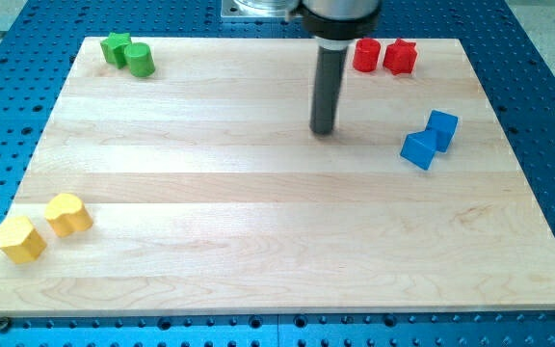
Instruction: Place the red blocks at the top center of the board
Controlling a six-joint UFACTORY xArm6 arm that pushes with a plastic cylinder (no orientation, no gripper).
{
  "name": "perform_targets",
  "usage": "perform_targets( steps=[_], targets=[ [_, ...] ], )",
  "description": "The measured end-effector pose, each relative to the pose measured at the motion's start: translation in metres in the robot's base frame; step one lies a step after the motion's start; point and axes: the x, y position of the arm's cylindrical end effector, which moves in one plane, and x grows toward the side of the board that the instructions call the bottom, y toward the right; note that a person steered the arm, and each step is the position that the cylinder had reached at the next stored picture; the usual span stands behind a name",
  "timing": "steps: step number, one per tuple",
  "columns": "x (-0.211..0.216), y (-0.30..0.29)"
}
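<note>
A red cylinder block point(366, 55) and a red star block point(400, 56) sit side by side, a narrow gap between them, near the view's top edge, right of centre. My tip point(323, 130) rests on the wooden board point(258, 222) below and left of the red cylinder, apart from it. The rod rises from the tip to the view's top.
A green star block point(116, 46) and a green cylinder block point(140, 60) sit at the top left. Two blue blocks point(441, 128) point(418, 149) touch at the right. Two yellow blocks point(67, 213) point(19, 238) lie at the bottom left. Blue perforated table surrounds the board.
</note>
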Motion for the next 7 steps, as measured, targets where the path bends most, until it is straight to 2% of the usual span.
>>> perform_targets(
  steps=[1,2,3,4,5,6,7],
  targets=[
    [-0.025,0.005],
    [-0.043,0.141],
    [-0.085,0.220],
    [-0.119,0.189],
    [-0.121,0.143],
    [-0.111,0.055],
    [-0.096,0.100]
  ],
)
